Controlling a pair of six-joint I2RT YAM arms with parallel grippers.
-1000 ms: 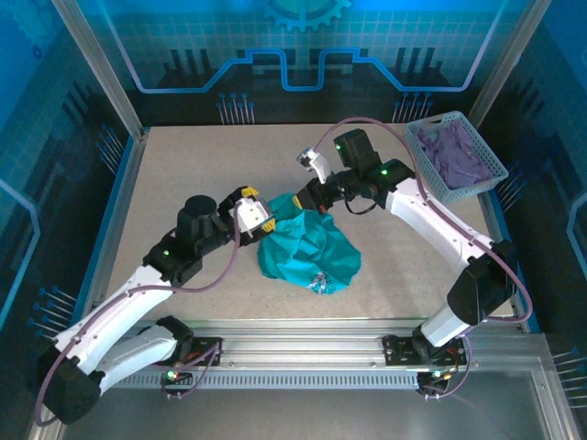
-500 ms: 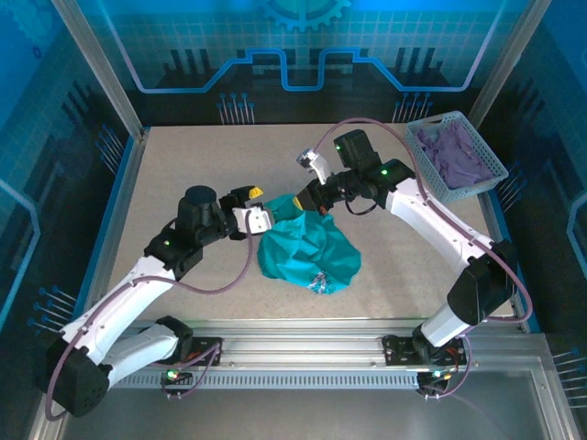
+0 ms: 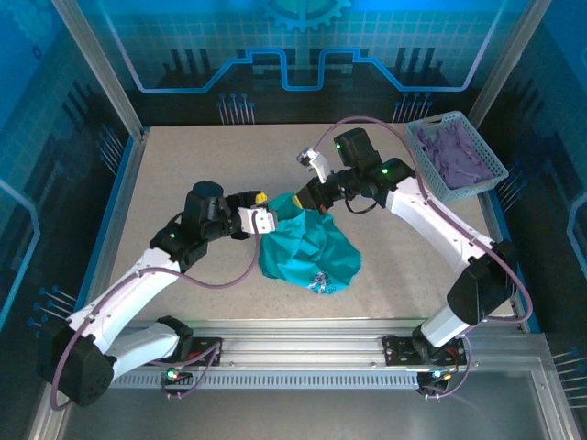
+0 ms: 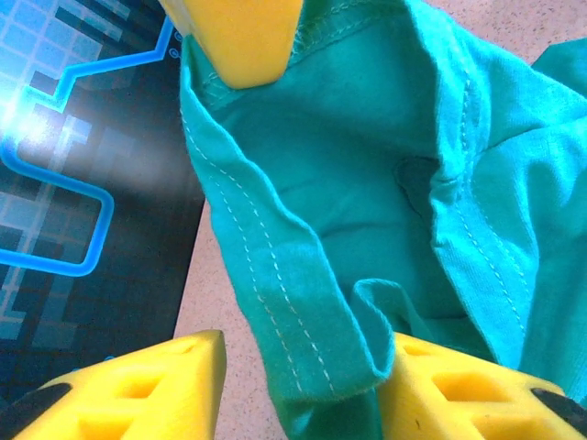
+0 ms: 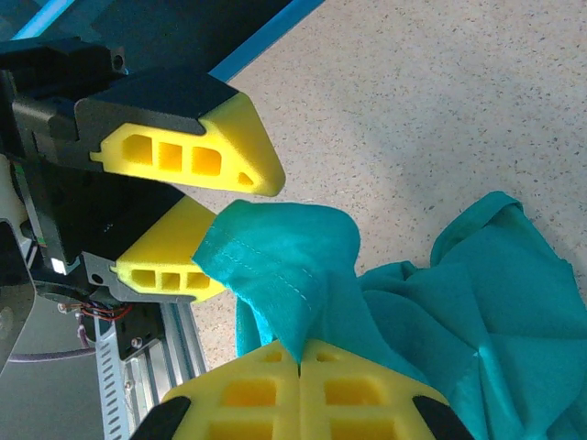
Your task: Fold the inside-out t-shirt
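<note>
The left gripper (image 3: 267, 219) was seen with its fingers spread apart and a stitched hem of the teal inside-out t-shirt (image 3: 310, 247) between them. The garment was heaped mid-table, and its small pale print (image 3: 319, 280) could not be read. The right gripper (image 3: 301, 203) was pressed closed on a raised fold at the heap's far edge, bare tabletop (image 3: 183, 165) was seen all round, and a basket (image 3: 477, 186) of purple cloth (image 3: 454, 154) was set well apart at the far right.

A blue basket (image 3: 477, 186) sits at the table's (image 3: 183, 165) far right corner — purple cloth (image 3: 454, 151) heaped inside.
</note>
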